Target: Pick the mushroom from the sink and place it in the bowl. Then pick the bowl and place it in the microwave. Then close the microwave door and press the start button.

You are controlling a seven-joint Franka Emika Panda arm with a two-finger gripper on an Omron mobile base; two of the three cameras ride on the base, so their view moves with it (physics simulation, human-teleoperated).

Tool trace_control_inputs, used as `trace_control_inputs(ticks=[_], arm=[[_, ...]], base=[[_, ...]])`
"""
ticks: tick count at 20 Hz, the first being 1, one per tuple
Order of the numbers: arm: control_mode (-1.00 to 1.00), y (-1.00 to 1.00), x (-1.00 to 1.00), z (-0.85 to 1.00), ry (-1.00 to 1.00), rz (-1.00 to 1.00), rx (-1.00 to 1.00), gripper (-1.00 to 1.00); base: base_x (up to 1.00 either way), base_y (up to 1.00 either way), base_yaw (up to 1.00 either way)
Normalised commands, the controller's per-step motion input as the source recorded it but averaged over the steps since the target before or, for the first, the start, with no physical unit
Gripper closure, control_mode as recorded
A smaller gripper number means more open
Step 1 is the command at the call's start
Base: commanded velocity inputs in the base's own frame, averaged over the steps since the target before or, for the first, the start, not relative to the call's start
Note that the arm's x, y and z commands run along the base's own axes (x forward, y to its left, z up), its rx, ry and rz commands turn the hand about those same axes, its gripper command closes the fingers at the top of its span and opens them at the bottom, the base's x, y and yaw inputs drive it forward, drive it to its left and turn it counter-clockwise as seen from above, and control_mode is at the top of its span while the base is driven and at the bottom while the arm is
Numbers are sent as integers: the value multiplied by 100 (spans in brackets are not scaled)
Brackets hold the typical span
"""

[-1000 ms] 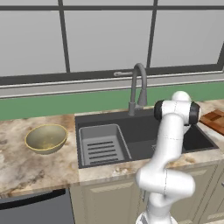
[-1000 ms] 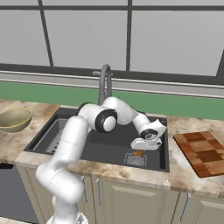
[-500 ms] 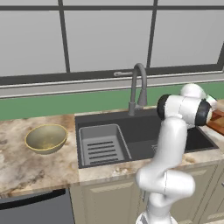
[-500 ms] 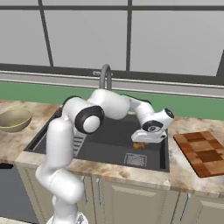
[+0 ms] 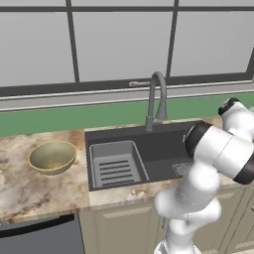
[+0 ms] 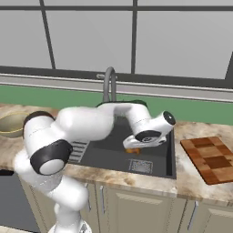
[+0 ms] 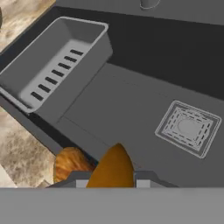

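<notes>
So the small orange-brown mushroom (image 7: 111,168) is seen pinched between the fingers of the two-finger gripper (image 6: 133,149), which is closed partway round it. In the right base view the mushroom (image 6: 132,150) is held up above the floor of the dark grey rectangular sink (image 6: 154,157), roughly over the middle of the basin, not far from the square drain grate (image 6: 140,166). A second orange-brown lump (image 7: 70,164) is shown just left of it in the hand view; what that is can't be told. The lighter grey ribbed drainer tray (image 5: 115,164) is sat in the left part of the sink, to the left of the curved grey faucet (image 5: 157,98). The round tan-olive bowl with a yellowish rim (image 5: 52,156) is parked on the marbled counter (image 5: 34,188) left of the sink, well apart from the gripper. A wooden cutting board (image 6: 210,159) is laid on the counter to the right.
</notes>
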Motion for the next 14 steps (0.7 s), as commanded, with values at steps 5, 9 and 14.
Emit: trace_control_inputs(ticks=[5, 9, 14], arm=[[-100, 100, -99, 76, -12, -1, -16, 100], [-100, 100, -91, 89, -3, -4, -16, 100], [-100, 100, -77, 86, 0, -8, -16, 100]], base=[[0, 0, 0], [0, 0, 0], [0, 0, 0]])
